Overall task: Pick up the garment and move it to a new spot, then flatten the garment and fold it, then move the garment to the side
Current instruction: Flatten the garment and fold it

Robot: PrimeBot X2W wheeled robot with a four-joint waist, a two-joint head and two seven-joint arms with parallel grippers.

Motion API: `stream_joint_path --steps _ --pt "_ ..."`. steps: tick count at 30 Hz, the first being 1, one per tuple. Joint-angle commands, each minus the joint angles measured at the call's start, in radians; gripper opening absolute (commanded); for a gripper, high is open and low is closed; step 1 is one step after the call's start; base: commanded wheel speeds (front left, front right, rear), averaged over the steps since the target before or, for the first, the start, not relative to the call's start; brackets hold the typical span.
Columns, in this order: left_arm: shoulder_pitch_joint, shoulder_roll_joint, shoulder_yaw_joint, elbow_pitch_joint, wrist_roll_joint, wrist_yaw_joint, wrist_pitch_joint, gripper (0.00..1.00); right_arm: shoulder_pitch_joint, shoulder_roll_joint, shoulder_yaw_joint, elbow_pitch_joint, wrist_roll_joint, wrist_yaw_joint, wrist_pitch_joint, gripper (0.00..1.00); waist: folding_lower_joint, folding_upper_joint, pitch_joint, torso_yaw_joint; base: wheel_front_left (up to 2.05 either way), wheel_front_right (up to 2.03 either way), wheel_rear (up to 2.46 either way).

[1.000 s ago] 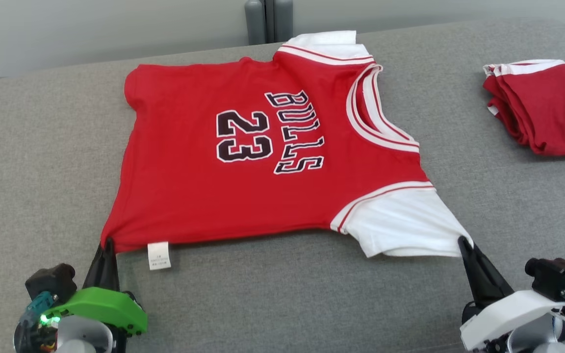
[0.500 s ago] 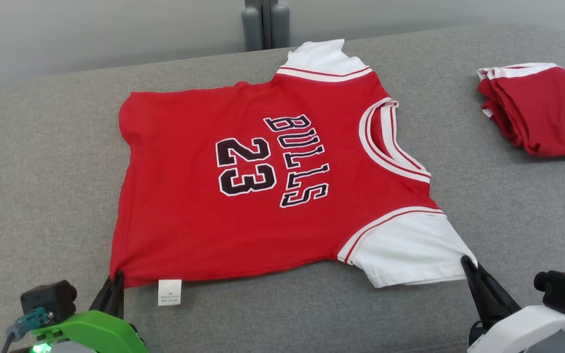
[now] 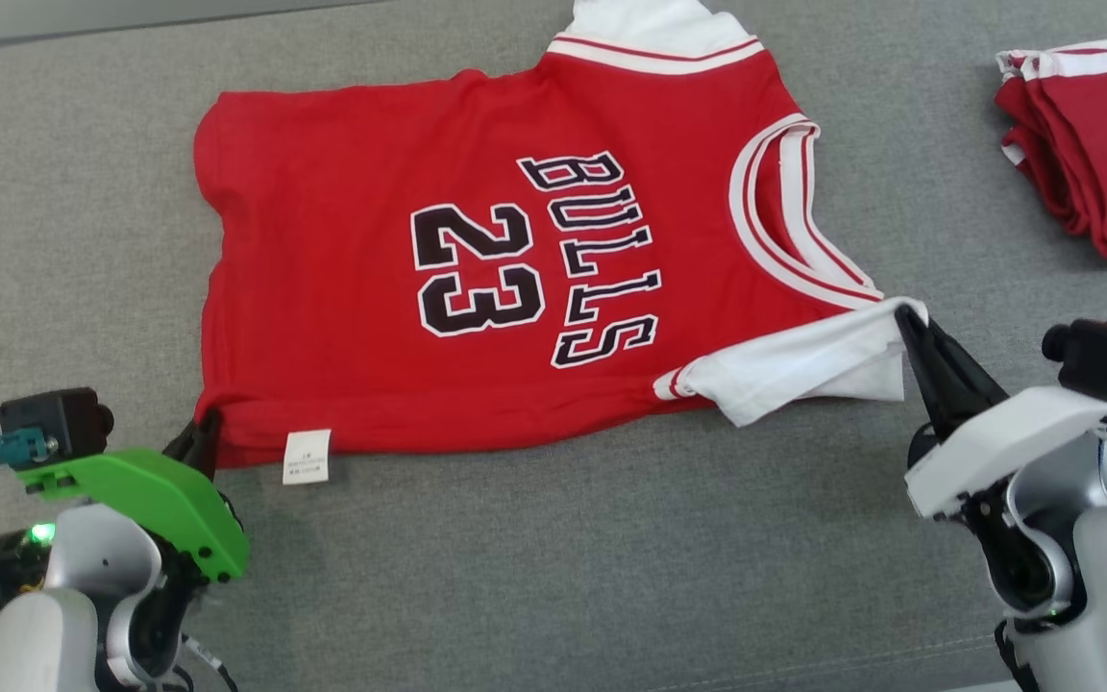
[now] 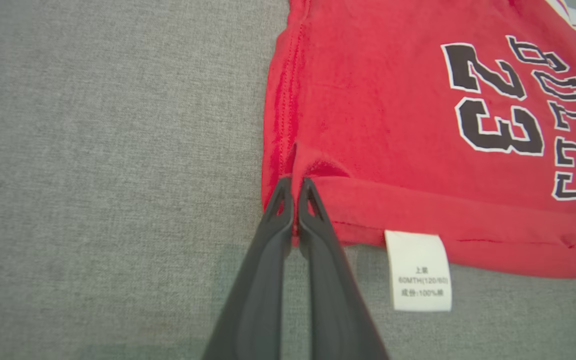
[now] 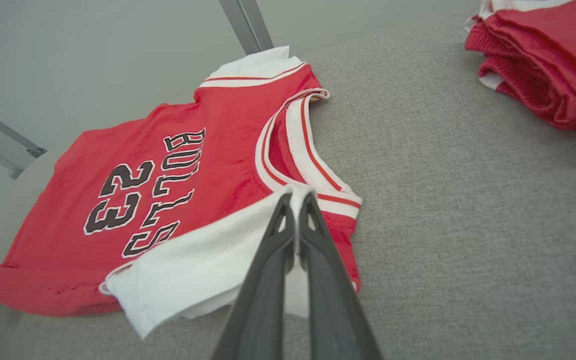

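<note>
While the red Bulls jersey (image 3: 477, 288) lies front-up on the grey upholstered surface (image 3: 563, 577), its hem faces nine o'clock in the head view and its striped neckline (image 3: 784, 221) faces three o'clock; the black "23" and "BULLS" lettering runs sideways across the chest; the left gripper (image 3: 200, 432), below its green housing, sits at the jersey's seven o'clock corner, its two dark fingers pressed together on the red fabric where hem and side seam meet; in the left wrist view that corner is pinched between the tips, and the side edge running off toward three o'clock is raised into a soft roll; a white care label (image 4: 419, 270) hangs from this edge just beside the fingers and lies flat on the grey cloth; the right gripper (image 3: 904, 322), carried by its white housing, is at the jersey's four o'clock corner, clamped tight on the near white sleeve (image 3: 803, 370); this sleeve is lifted off the surface and drawn up against the shoulder trim, with its loose end drooping toward seven o'clock; the far white sleeve (image 3: 650, 19) lies flat at twelve o'clock; a folded red garment (image 3: 1092, 144) with white trim rests at two o'clock of the head view, well apart from the jersey.
</note>
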Motion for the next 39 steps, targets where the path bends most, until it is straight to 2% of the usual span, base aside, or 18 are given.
stream_joint_path --steps 1,8,9,10,11,14,19,22,26,31,39 --pt "-0.046 0.016 0.005 0.014 -0.013 -0.01 0.006 0.0 -0.051 -0.011 0.012 0.027 0.013 -0.001 -0.008 0.0 0.0 0.0 0.064 0.005 0.0 0.0 0.0" --pt "-0.181 0.036 0.004 0.096 -0.035 -0.035 0.031 0.0 -0.259 -0.067 0.052 0.207 0.046 -0.001 -0.08 0.0 0.0 0.0 0.096 0.02 0.0 0.0 0.0" --pt "-0.192 0.033 -0.001 0.107 -0.041 -0.042 0.032 0.15 -0.281 -0.071 0.058 0.232 0.053 -0.001 -0.099 0.24 0.0 0.0 0.096 0.022 0.0 0.0 0.0" --pt "-0.203 0.038 -0.004 0.112 -0.032 -0.046 0.021 0.36 -0.297 -0.078 0.066 0.25 0.05 -0.001 -0.12 0.56 0.0 0.0 0.096 0.024 0.0 0.0 0.0" --pt "-0.213 0.044 -0.008 0.119 -0.018 -0.049 0.011 1.0 -0.311 -0.085 0.073 0.265 0.042 -0.001 -0.145 1.0 0.0 0.0 0.096 0.026 0.0 0.0 0.0" --pt "-0.224 0.033 -0.022 0.139 0.012 -0.052 -0.056 1.0 -0.335 -0.1 0.104 0.311 0.01 -0.001 -0.244 1.0 0.0 0.0 0.093 0.029 0.0 0.0 0.0" --pt "-0.207 0.001 -0.013 0.141 0.076 -0.053 -0.307 1.0 -0.333 -0.119 0.152 0.349 -0.071 -0.001 -0.433 1.0 0.0 0.0 0.078 0.027 0.0 0.0 0.0" --pt "-0.177 -0.014 -0.023 0.134 0.131 -0.049 -0.474 1.0 -0.303 -0.122 0.144 0.323 -0.152 -0.001 -0.495 1.0 0.0 0.0 0.061 0.027 0.0 0.0 0.0" --pt "-0.126 -0.034 -0.038 0.118 0.181 -0.035 -0.623 1.0 -0.228 -0.098 0.103 0.241 -0.229 -0.001 -0.513 1.0 0.0 0.0 0.028 0.027 0.0 0.0 0.0" --pt "-0.052 -0.045 -0.054 0.106 0.226 -0.009 -0.719 1.0 -0.107 -0.065 0.067 0.146 -0.265 -0.001 -0.518 1.0 0.0 0.0 -0.017 0.026 0.0 0.0 0.0" --pt "0.04 -0.043 -0.064 0.089 0.25 0.012 -0.745 1.0 0.048 -0.015 0.03 0.025 -0.292 -0.001 -0.49 1.0 0.0 0.0 -0.061 0.014 0.0 0.0 0.0"
